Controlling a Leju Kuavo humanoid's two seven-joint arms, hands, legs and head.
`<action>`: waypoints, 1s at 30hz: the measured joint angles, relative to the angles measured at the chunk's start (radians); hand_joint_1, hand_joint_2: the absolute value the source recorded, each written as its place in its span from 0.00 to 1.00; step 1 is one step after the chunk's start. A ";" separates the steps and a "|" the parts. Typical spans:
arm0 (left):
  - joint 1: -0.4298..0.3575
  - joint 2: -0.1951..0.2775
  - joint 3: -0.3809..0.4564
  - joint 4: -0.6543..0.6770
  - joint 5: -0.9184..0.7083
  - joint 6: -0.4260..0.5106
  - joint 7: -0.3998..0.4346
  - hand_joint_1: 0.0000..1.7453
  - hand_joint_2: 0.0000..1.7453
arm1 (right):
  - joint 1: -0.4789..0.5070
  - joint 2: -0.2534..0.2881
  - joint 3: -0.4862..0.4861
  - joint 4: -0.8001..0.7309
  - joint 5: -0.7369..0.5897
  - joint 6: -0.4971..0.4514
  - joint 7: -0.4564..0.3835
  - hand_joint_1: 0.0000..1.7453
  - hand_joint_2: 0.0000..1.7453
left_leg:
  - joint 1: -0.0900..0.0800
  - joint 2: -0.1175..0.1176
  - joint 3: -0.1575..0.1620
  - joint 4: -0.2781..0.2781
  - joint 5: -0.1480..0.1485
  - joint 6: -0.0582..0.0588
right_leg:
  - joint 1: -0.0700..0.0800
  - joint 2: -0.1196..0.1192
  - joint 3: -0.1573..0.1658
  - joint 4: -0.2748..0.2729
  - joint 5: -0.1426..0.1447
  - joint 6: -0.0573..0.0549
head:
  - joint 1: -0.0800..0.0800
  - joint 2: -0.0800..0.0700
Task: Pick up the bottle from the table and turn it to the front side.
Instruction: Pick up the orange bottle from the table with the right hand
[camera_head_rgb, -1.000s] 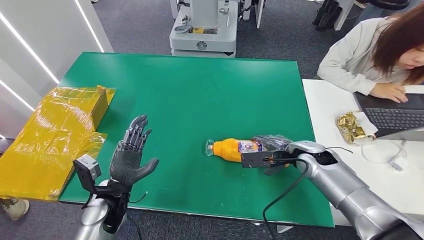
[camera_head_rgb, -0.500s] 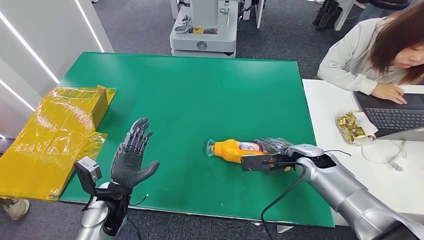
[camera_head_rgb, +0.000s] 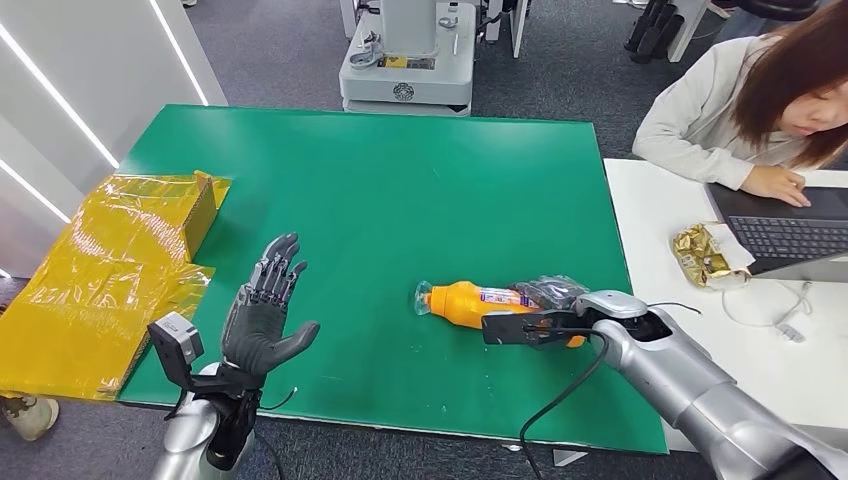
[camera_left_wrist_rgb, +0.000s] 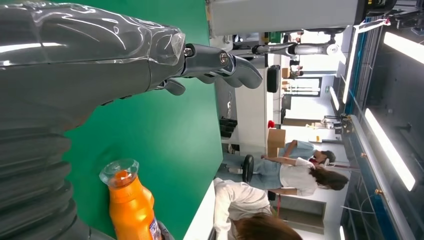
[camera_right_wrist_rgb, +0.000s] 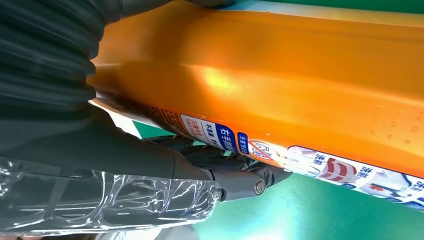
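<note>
Our right hand (camera_head_rgb: 548, 300) grips the orange bottle (camera_head_rgb: 470, 300) lying near the tabletop's (camera_head_rgb: 400, 180) front edge, left hand (camera_head_rgb: 262, 315) spread empty

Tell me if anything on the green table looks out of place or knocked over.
The bottle lies on its side on the table, cap toward the left hand, with the right hand around its base. No spill shows.

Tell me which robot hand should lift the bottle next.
Right. The right robot hand is already wrapped around the lying bottle, label end. The left robot hand hovers open, fingers spread, well apart from the bottle near the table's front edge.
</note>
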 joint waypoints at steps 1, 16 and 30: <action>-0.001 0.000 0.000 0.000 0.000 0.000 0.000 0.00 1.00 | 0.000 0.000 0.000 0.000 0.000 -0.003 -0.001 1.00 1.00 | 0.000 0.000 0.000 0.000 0.000 0.000 | 0.000 0.000 0.000 0.000 0.000 0.000 | 0.000 0.000; 0.015 0.002 0.000 0.000 0.001 0.031 -0.030 0.00 1.00 | 0.164 0.000 -0.184 -0.075 -0.236 -0.232 -0.239 1.00 1.00 | 0.000 -0.001 -0.001 0.000 0.000 0.000 | 0.000 -0.001 0.000 0.000 0.000 0.000 | 0.000 0.000; 0.024 0.000 0.000 0.000 -0.015 0.045 -0.036 0.00 1.00 | 0.533 0.017 -0.518 -0.440 -0.318 -0.469 -0.349 1.00 1.00 | 0.000 -0.003 -0.002 0.000 -0.001 0.000 | 0.000 -0.003 0.000 0.000 -0.001 0.000 | 0.000 0.000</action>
